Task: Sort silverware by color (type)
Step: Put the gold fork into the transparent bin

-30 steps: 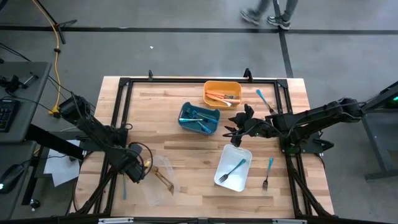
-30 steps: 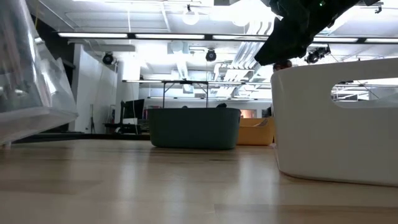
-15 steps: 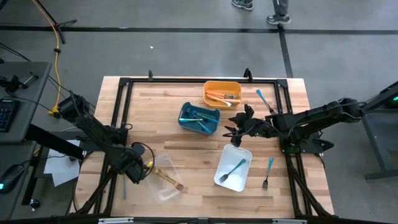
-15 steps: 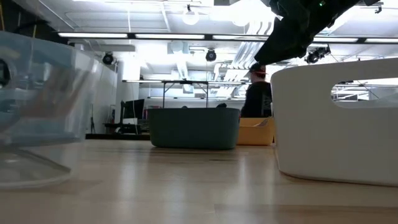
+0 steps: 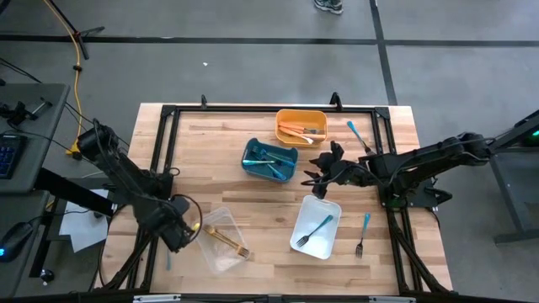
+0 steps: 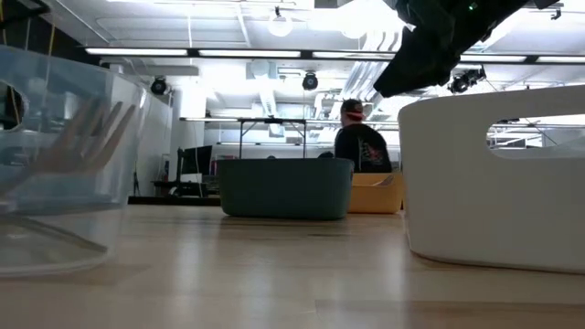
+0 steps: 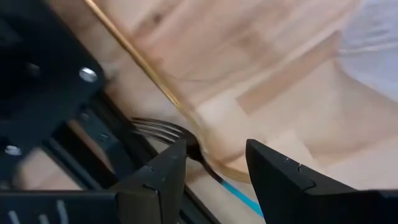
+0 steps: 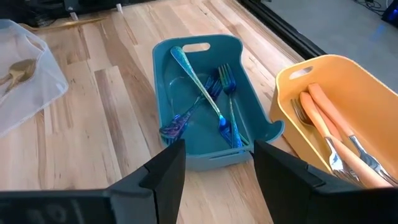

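Observation:
My left gripper (image 5: 174, 232) (image 7: 214, 149) hangs open near the table's left front, pointing down, just left of a clear bin (image 5: 210, 252) (image 6: 55, 164) that stands flat with gold silverware (image 5: 227, 241) inside. Below the gap between its fingers lies a teal-handled fork (image 7: 186, 142) (image 5: 168, 258) beside the black frame rail, untouched. My right gripper (image 5: 310, 178) (image 8: 214, 149) waits open above the table's middle, between the blue bin (image 5: 253, 160) and the white bin (image 5: 333, 206). The white bin holds a teal fork (image 5: 317, 227).
The orange bin (image 5: 301, 114) at the back holds orange-handled pieces (image 8: 336, 127). Blue pieces (image 8: 214, 102) lie in the blue bin. Two teal forks lie loose at the right. A person (image 6: 361, 142) stands beyond the table.
The clear bin, tipped up on one side a second ago, has come down flat on the table, and the gold silverware in it has slid toward the right. My left gripper has risen and drawn slightly toward the table's left edge, away from the bin.

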{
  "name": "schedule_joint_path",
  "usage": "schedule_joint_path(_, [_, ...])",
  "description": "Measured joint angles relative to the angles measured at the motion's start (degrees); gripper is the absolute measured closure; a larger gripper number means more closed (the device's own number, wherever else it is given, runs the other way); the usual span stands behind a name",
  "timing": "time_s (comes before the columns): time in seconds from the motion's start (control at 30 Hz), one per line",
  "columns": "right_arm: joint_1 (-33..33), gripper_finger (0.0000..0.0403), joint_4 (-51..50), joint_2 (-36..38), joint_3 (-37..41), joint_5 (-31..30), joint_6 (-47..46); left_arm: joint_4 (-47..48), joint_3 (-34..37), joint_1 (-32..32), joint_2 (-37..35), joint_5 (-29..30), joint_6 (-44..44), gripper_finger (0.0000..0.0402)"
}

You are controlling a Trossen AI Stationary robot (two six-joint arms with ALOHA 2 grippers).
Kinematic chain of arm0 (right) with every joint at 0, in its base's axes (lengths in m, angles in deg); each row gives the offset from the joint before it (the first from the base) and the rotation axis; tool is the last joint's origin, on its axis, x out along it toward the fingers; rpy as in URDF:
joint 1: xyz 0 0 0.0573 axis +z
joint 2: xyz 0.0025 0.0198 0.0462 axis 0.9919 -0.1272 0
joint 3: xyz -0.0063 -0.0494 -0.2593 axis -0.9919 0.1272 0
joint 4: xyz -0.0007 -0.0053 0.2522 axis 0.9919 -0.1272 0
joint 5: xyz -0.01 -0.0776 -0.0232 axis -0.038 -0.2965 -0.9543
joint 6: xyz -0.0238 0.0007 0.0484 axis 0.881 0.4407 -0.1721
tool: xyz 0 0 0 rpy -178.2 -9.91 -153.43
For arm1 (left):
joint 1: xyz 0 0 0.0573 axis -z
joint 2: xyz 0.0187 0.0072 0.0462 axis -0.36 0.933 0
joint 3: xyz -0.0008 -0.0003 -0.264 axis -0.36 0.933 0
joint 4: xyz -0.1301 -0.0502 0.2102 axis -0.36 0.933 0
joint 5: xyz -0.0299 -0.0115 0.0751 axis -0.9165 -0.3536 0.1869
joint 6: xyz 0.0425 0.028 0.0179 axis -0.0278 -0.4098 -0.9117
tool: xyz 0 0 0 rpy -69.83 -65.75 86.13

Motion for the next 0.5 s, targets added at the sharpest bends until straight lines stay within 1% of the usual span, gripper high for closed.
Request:
schedule_joint_path(0.1, [0.0,0.0219,0.18,-0.55,0.0,-0.05,-0.02,-3.14,1.81,0.88,-0.03,-0.29,1.96,0.0241])
schedule_joint_path(0.27, [0.0,0.0219,0.01,-2.35,0.0,0.0,-0.04,-8.47,6.73,1.31,0.07,-3.47,3.61,0.0241])
schedule_joint_path(0.5, [-0.02,0.0219,1.39,-5.92,0.0,0.03,0.03,-12.13,8.85,1.31,-0.07,-3.49,4.18,0.0241])
